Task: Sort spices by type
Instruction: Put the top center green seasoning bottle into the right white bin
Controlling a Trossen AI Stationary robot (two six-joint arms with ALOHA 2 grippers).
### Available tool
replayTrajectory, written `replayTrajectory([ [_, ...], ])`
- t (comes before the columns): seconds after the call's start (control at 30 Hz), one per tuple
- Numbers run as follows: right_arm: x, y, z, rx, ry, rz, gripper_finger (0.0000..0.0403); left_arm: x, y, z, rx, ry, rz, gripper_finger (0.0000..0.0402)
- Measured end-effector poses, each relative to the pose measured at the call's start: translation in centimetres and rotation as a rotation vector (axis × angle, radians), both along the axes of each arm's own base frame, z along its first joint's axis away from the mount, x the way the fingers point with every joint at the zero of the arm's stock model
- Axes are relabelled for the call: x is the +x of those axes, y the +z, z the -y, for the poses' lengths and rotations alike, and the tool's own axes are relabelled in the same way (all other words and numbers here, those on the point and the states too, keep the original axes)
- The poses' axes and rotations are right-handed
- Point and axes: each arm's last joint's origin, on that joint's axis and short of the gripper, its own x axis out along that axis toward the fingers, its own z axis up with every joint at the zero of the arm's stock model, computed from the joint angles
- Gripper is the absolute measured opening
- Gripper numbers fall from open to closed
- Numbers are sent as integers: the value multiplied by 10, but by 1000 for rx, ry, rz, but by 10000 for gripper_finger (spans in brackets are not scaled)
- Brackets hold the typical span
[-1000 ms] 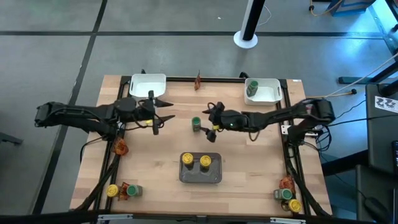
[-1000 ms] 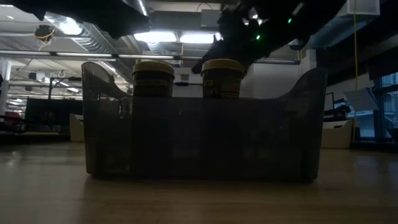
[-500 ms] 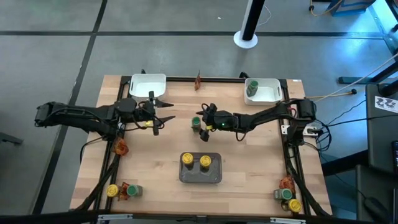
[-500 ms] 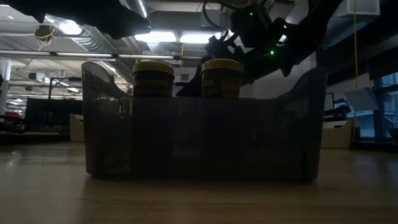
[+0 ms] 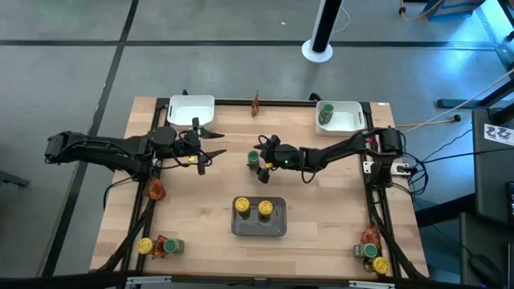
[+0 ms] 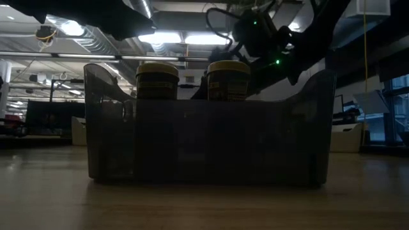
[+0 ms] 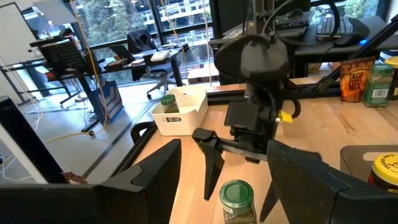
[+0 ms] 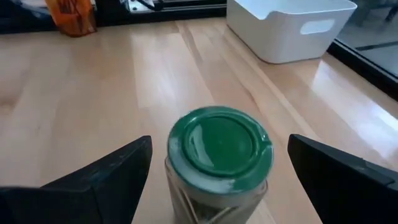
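Nearest to me, at the front edge of the pale wooden table (image 5: 321, 241), some spices wait to be sorted. In the front left corner stand a small yellow-lidded jar (image 5: 144, 246) and a small green-lidded jar (image 5: 170, 246). In the front right corner are another green-lidded jar (image 5: 369, 251), another yellow-lidded one (image 5: 380, 264) and a crinkly reddish-orange packet (image 5: 370, 236).

A bit further in sits the dark grey see-through tray (image 5: 259, 229) with two yellow-lidded jars (image 5: 242, 206) inside, so that kind has been started.

In the middle, the right gripper (image 5: 263, 158) has its two fingers spread wide on either side of one green-lidded glass jar (image 8: 219, 158), not pinching it yet. I think this jar gets picked up next. The left gripper (image 5: 210, 145) hangs over the table on the left with fingers apart and, I think, holds nothing, though it is hard to see. Another orange packet (image 5: 155, 190) lies by the left edge.

At the back, the white plastic tray on the right (image 5: 345, 124) holds one green-lidded jar (image 5: 325, 114). The white tray on the left (image 5: 191, 111) looks bare. One more orange packet (image 5: 255, 104) stands at the back edge.

So about three are sorted and most are left.
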Motion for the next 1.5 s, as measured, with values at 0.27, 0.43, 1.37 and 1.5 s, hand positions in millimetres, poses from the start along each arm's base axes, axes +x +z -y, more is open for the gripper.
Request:
replayTrajectory([
  [0.27, 2, 2, -1, -6, 4, 45, 337, 0, 0, 0, -1, -1, -1, 224],
  [0.43, 1, -1, 1, -23, -16, 11, 279, 0, 0, 0, 3, -1, -4, 224],
  [1.37, -70, 105, 7, -186, -393, -85, 210, 0, -2, 0, 3, -1, -22, 224],
  [1.5, -91, 120, 9, -232, -526, -117, 210, 0, -2, 0, 2, -1, -23, 224],
])
